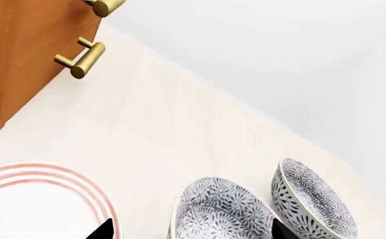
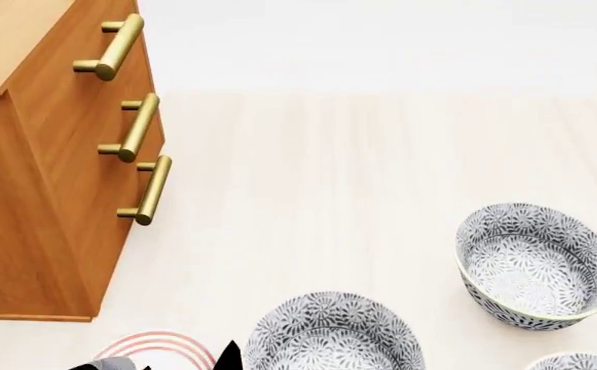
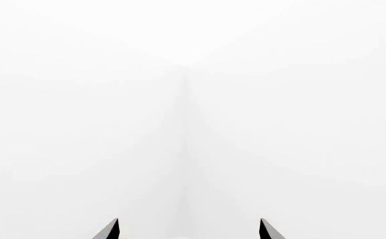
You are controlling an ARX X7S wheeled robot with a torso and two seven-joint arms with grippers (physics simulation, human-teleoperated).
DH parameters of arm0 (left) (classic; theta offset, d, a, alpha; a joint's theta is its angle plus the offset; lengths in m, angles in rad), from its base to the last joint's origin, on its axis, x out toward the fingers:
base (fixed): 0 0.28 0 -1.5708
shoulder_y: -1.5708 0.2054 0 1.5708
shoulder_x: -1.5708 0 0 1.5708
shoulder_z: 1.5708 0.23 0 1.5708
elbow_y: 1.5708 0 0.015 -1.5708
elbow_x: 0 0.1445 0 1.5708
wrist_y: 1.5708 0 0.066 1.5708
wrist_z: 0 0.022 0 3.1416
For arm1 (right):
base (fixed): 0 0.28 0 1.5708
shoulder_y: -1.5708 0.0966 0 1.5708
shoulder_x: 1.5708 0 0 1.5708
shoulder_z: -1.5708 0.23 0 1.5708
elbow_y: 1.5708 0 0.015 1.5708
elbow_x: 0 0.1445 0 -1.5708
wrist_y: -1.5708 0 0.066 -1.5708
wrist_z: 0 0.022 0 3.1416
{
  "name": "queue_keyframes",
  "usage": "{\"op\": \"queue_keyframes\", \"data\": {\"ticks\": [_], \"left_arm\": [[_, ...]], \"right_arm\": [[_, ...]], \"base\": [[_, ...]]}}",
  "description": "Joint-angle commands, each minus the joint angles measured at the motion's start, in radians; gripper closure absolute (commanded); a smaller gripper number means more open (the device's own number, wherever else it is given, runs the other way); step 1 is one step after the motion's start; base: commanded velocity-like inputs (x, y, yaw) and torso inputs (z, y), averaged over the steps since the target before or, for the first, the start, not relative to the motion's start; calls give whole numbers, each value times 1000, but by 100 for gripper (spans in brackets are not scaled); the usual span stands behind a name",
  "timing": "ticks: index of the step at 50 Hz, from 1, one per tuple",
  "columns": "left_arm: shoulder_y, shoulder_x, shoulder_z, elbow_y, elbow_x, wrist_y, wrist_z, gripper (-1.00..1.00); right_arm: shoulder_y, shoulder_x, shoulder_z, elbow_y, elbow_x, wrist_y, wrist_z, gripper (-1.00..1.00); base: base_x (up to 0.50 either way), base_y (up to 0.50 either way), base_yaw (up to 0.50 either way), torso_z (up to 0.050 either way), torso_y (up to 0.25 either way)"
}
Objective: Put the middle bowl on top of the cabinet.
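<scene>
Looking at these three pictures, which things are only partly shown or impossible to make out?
- Third bowl: head view, only a sliver of rim; the bottom edge cuts it off.
- Plate: cut by the bottom edge in the head and left wrist views.
- Middle bowl: its near part runs off the bottom edge in both views.
- Left gripper: only fingertips show.
- Right gripper: only fingertips against blank white.
- Cabinet: its left part is cut off in the head view.
</scene>
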Motion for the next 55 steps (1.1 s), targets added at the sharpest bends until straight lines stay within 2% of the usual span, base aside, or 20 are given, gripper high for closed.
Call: {"op": "queue_keyframes", "data": {"ticks": [1,8,14,27,39,55], "left_arm": [[-47,18,42,-42,-93,8,-134,-100],[-97,15,80,-87,-148,23,-198,-100],[-108,5,106,-129,-151,79,-161,-100],[-154,-5,159,-160,-136,110,-190,-100],[-173,-14,175,-236,-140,151,-177,-100],[-184,-25,238,-323,-143,199,-88,-100]], "right_arm": [[-14,8,4,0,4,-14,6,-100],[-37,12,22,4,16,-41,7,-100],[-61,13,38,6,28,-71,8,-100],[-70,18,36,7,29,-84,9,-100],[-64,20,26,-6,20,-74,12,-100],[-66,24,22,-16,13,-70,18,-100]], "base": [[0,0,0,0,0],[0,0,0,0,0],[0,0,0,0,0],[0,0,0,0,0],[0,0,0,0,0],[0,0,0,0,0]]}}
